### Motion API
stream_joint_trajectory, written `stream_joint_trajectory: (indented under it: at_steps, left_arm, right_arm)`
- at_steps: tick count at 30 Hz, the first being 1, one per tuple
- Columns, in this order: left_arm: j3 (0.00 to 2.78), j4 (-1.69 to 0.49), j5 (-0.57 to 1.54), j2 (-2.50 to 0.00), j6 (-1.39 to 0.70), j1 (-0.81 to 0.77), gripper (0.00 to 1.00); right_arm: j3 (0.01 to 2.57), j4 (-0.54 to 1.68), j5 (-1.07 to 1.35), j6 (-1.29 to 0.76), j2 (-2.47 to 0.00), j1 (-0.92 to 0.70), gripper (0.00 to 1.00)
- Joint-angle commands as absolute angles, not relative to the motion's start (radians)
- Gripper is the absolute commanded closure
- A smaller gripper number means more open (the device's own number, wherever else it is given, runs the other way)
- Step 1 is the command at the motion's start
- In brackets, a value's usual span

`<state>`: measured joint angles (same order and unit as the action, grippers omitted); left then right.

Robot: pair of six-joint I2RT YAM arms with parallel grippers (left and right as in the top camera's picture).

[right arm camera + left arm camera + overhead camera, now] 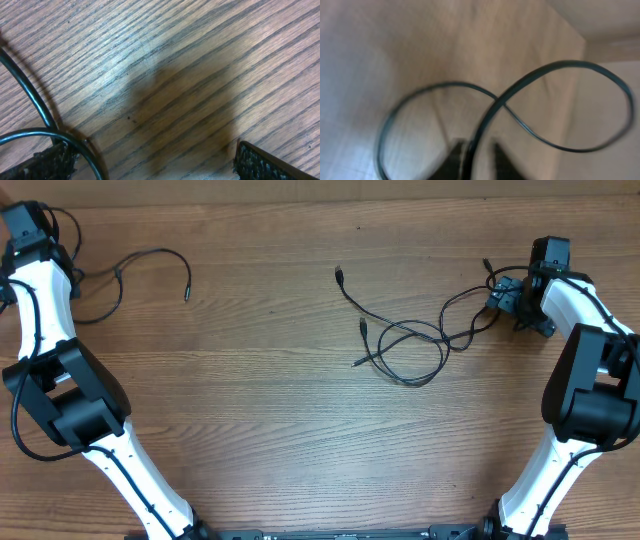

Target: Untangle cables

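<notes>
A loose tangle of thin black cables [405, 348] lies at the table's middle right, with plug ends at the left [340, 274]. One strand runs right to my right gripper [517, 310]. In the right wrist view this gripper [150, 165] is open wide, low over the wood, with a cable [35, 107] curving against its left finger. A separate cable [150, 255] lies at the far left by my left arm [35, 280]. The left wrist view is blurred. There my left gripper [477, 157] has its fingers close around a cable [560, 67] that loops out in front.
The wooden table [250, 410] fills the overhead view. Both arm bases stand at the front edge, left [150, 510] and right [520, 510]. In the left wrist view a pale wall or floor [615, 30] shows beyond the table edge.
</notes>
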<state>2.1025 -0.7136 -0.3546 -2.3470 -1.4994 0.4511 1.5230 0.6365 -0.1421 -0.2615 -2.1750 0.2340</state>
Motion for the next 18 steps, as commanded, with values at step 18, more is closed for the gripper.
stream_joint_trajectory:
  at_steps: [18]
  left_arm:
    - [2.112, -0.913, 0.226, -2.294, -0.95, 0.431, 0.0]
  right_arm:
    - [1.459, 0.65, -0.125, -0.265, -2.289, 0.236, 0.0]
